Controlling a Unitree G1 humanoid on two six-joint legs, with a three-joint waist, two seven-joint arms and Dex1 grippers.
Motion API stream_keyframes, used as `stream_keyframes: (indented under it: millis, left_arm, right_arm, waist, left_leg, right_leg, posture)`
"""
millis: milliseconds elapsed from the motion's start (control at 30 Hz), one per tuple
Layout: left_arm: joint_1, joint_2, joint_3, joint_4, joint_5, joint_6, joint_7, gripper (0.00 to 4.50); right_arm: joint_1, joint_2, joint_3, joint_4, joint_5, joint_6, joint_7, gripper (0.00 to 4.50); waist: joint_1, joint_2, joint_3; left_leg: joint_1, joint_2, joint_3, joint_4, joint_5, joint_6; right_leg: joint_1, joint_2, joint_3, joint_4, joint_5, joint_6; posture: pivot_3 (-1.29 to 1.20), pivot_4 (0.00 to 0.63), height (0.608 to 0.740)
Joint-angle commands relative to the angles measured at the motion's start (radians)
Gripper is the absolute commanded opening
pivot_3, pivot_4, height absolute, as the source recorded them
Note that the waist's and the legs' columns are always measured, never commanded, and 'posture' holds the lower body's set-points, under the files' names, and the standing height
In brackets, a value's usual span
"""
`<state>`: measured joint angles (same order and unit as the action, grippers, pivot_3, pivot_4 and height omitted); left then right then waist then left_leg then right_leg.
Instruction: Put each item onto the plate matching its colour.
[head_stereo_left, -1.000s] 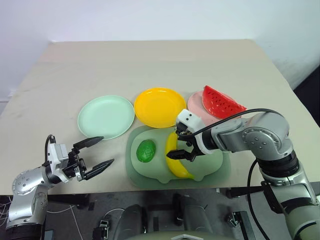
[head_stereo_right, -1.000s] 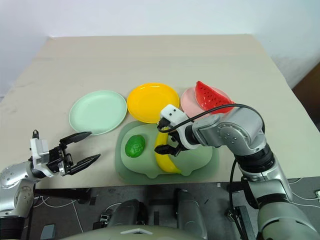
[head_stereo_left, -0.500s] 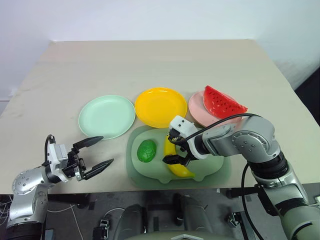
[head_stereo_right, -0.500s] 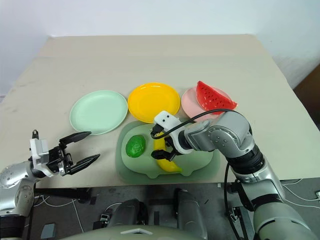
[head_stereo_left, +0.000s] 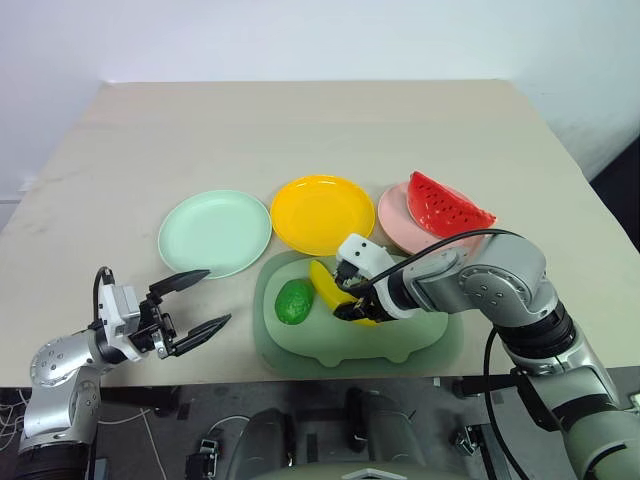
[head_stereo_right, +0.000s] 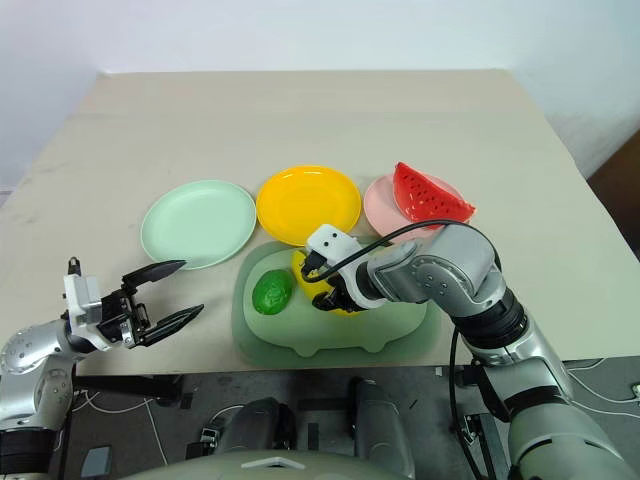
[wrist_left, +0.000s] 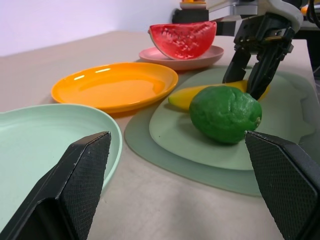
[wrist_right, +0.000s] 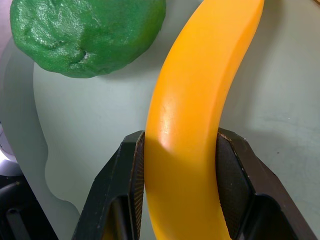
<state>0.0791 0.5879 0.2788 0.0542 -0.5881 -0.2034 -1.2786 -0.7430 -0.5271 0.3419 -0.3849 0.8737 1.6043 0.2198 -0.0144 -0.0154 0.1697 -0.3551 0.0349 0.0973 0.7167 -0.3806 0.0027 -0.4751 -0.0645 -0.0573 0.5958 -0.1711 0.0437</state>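
My right gripper (head_stereo_left: 352, 306) is shut on the yellow banana (head_stereo_left: 325, 282), low over the sage-green mat (head_stereo_left: 400, 342). Its black fingers (wrist_right: 125, 185) clamp the banana (wrist_right: 200, 110) from both sides. The bumpy green fruit (head_stereo_left: 294, 301) lies on the mat just left of the banana. Behind the mat, the red watermelon slice (head_stereo_left: 447, 204) rests on the pink plate (head_stereo_left: 392, 208). The yellow plate (head_stereo_left: 320, 214) and the mint green plate (head_stereo_left: 214, 232) hold nothing. At the table's front left edge my left gripper (head_stereo_left: 215, 297) is open, pointing toward the mat.
The beige table (head_stereo_left: 300, 130) stretches bare behind the plates. The mat's front rim lies close to the table's near edge. A white wall rises beyond the far edge.
My right gripper has shut on the banana. The banana has swung from lying lengthwise toward the front edge to a slant farther back on the mat. The left gripper has not moved.
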Motion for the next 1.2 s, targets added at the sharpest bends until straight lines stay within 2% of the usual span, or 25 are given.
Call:
stream_keyframes:
  millis: [33,133,333,467,633,867,1200]
  left_arm:
    - [0.003,0.004,0.0,-0.04,0.0,0.004,0.008,4.5]
    - [0.003,0.005,-0.001,-0.041,-0.001,0.007,0.009,4.5]
    - [-0.005,0.01,-0.006,-0.035,0.0,0.011,0.005,4.5]
    - [-0.015,0.011,-0.006,-0.028,0.002,0.014,0.004,4.5]
    - [-0.031,0.01,-0.01,-0.028,0.005,0.018,0.012,4.5]
    - [-0.026,0.01,-0.004,-0.03,0.005,0.013,0.014,4.5]
    - [-0.036,0.006,-0.006,-0.007,0.007,0.003,0.007,4.5]
  right_arm:
    - [-0.015,-0.03,-0.012,0.025,-0.035,0.01,0.027,1.61]
    - [-0.041,-0.055,-0.027,0.023,-0.039,0.006,0.085,1.61]
    - [-0.112,-0.172,-0.066,0.097,-0.058,-0.13,0.294,1.61]
    - [-0.183,-0.165,-0.114,0.203,-0.064,-0.179,0.386,1.61]
    - [-0.256,-0.14,-0.087,0.299,-0.114,-0.226,0.458,1.61]
    - [-0.204,-0.164,-0.047,0.221,-0.117,-0.196,0.522,1.61]
    - [-0.083,-0.139,-0.056,0.107,-0.094,-0.094,0.503,1.61]
  waist:
    - [0.0,0.0,0.0]
    - [0.001,0.0,0.0]
    - [-0.002,0.0,0.0]
    - [-0.004,0.0,0.0]
    - [-0.002,0.0,0.0]
    - [0.001,0.0,0.0]
    - [0.0,0.0,0.0]
  left_leg:
    - [0.0,0.0,0.0,0.0,0.0,0.0]
    - [0.0,0.0,0.0,0.0,0.0,0.0]
    - [-0.001,0.0,0.0,0.0,0.0,0.001]
    - [0.0,0.0,0.0,0.0,0.0,0.0]
    - [-0.001,0.0,0.0,-0.001,0.0,0.0]
    - [-0.001,0.0,0.0,-0.001,-0.001,0.001]
    - [-0.001,0.001,0.0,0.0,0.0,0.001]
  right_leg:
    - [0.0,0.0,0.0,0.0,0.0,0.0]
    - [0.0,0.0,0.0,0.0,0.0,0.0]
    - [-0.001,0.0,0.0,-0.001,0.0,0.0]
    - [-0.001,0.001,0.0,0.0,0.0,0.0]
    - [-0.001,0.001,0.0,0.0,0.0,0.001]
    - [-0.001,0.0,0.0,0.0,0.0,0.001]
    - [-0.001,0.0,-0.001,0.0,0.0,0.0]
  posture:
    - [0.0,0.15,0.736]
    - [0.0,0.15,0.736]
    - [0.0,0.15,0.736]
    - [0.0,0.15,0.736]
    - [0.0,0.15,0.736]
    - [0.0,0.15,0.736]
    - [0.0,0.15,0.736]
